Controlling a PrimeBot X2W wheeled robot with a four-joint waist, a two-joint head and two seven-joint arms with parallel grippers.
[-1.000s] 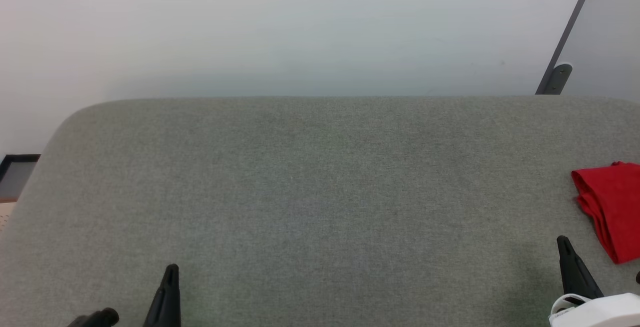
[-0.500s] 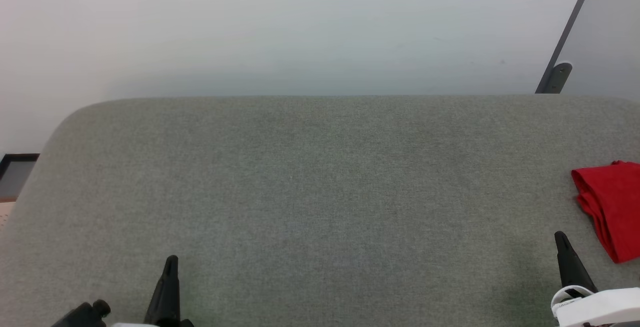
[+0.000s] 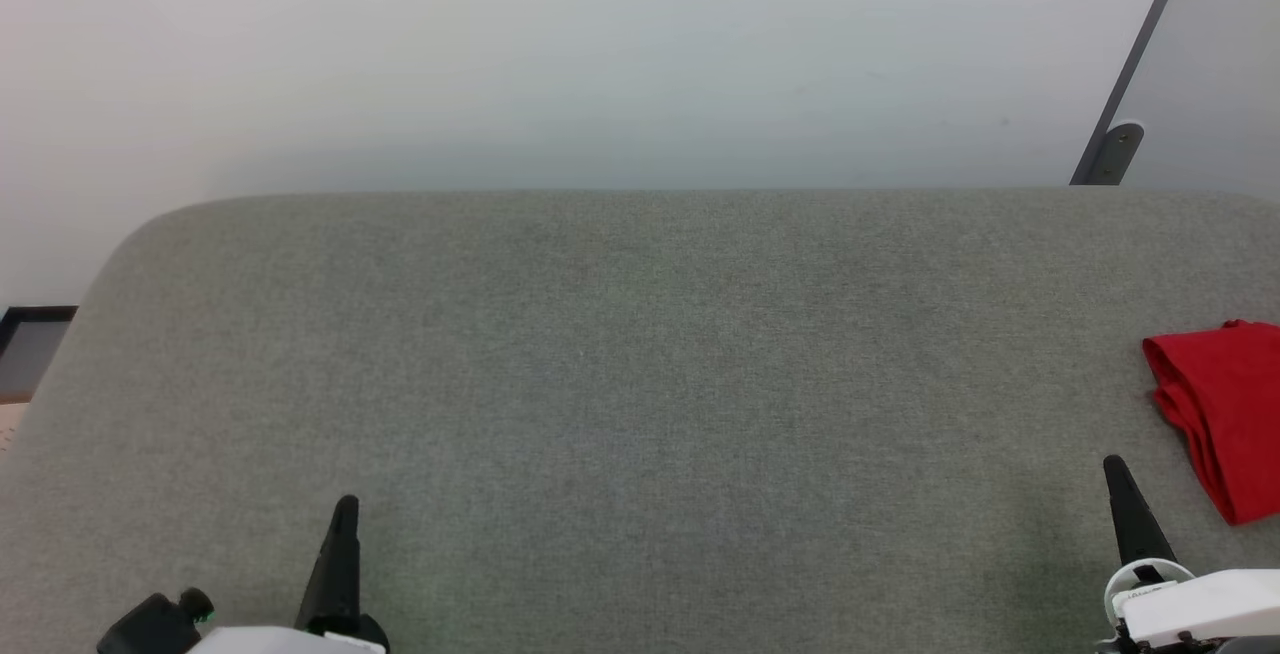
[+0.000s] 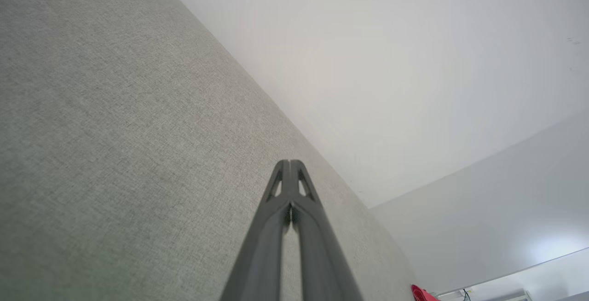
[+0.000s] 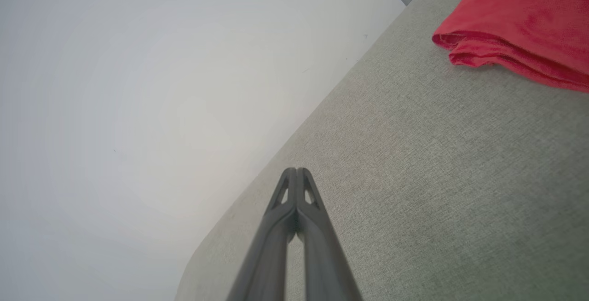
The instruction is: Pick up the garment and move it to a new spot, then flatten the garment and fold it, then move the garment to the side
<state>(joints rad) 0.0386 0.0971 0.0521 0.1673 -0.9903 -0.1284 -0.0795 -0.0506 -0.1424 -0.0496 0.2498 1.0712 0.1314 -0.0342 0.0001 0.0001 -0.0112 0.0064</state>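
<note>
- red garment (image 3: pixel 1222 404): folded into a compact bundle, lying at the far right of the grey fabric-covered surface (image 3: pixel 620 354); part of it is cut off by the edge of the head view.
- left gripper (image 3: pixel 345 506): low at the near left, fingers pressed together, holding nothing, well apart from the red garment.
- right gripper (image 3: pixel 1110 466): near right, fingers closed tip to tip, empty, near the red garment's near corner, not touching it.
- white wall (image 3: pixel 600 54): behind the surface.

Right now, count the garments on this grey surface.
1. The folded red garment lies at the right edge of the grey fabric surface; it runs out of the head view, so others may be hidden.
</note>
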